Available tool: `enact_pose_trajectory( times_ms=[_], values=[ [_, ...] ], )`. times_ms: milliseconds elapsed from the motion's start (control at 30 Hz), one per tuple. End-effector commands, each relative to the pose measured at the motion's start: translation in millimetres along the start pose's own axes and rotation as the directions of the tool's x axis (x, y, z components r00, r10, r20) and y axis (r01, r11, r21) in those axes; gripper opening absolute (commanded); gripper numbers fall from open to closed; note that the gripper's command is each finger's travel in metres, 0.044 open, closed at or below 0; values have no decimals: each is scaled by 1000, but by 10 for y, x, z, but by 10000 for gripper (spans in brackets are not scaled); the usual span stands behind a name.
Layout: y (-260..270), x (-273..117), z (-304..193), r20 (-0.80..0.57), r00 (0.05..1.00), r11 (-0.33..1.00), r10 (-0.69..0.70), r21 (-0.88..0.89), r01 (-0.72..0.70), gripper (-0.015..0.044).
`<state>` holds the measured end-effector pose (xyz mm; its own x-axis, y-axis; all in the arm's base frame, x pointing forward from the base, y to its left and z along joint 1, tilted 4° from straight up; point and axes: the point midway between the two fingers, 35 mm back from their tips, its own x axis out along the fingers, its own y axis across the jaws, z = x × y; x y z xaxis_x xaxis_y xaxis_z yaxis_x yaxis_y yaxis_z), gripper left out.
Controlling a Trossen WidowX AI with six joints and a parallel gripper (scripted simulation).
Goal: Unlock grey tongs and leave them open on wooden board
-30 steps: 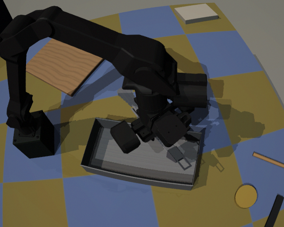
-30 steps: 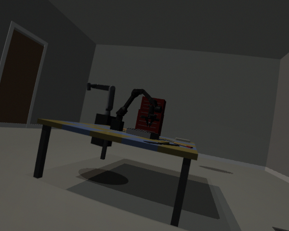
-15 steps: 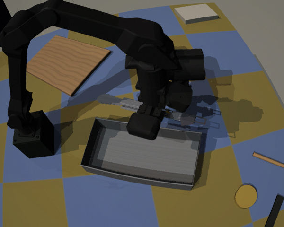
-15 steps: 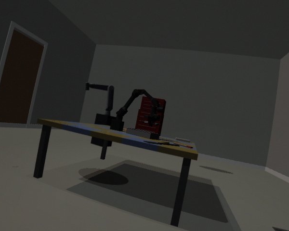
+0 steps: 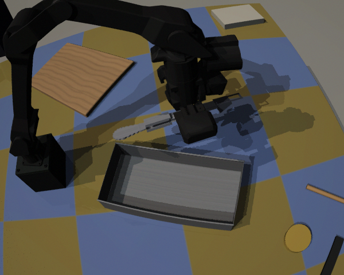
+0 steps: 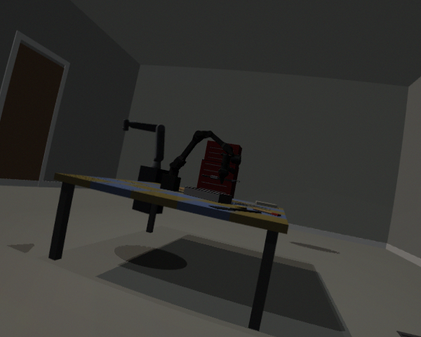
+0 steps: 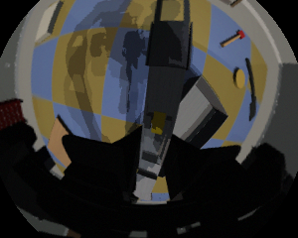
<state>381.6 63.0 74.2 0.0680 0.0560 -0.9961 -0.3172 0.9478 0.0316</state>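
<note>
My gripper (image 5: 191,114) (image 6: 222,176) (image 7: 151,129) is shut on the grey tongs (image 5: 157,122) (image 6: 212,177) (image 7: 159,89) around the middle of their length, in the air behind the roasting tin (image 5: 178,153) (image 6: 201,192) (image 7: 216,115). The tongs lie roughly level in the exterior view, arms together. In the top view the scalloped tips point left and the end with the wire loop points right. A small yellow piece shows on the tongs in the wrist view. One finger hides part of them. The wooden board (image 5: 80,77) (image 7: 59,141) lies bare at the back left.
A pale slab (image 5: 238,15) (image 7: 50,22) is at the back right corner. A red-headed hammer (image 5: 329,195) (image 7: 231,39), a yellow disc (image 5: 298,238) (image 7: 239,78) and a black bar (image 5: 332,255) (image 7: 251,89) lie at the right. The arm's base (image 5: 42,168) stands left of the tin.
</note>
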Motion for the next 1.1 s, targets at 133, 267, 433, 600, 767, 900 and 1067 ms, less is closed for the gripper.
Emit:
enact_pose_trajectory(
  times_ms=[133, 267, 433, 600, 767, 900, 1067],
  values=[
    [236, -69, 48, 6, 1000, 938, -4, -346, 6, -150],
    [356, -91, 60, 7, 1000, 866, -3, -500, 6, -150],
    [508, -117, 68, 7, 1000, 740, -2, -673, 6, -150],
    [659, -145, 71, 7, 1000, 581, 0, -814, 6, -150],
    [808, -171, 67, 7, 1000, 396, 1, -918, 6, -150],
    [930, -193, 58, 7, 1000, 234, 3, -972, 6, -150],
    [1078, -221, 44, 7, 1000, 22, 5, -1000, 7, -150]
  ],
)
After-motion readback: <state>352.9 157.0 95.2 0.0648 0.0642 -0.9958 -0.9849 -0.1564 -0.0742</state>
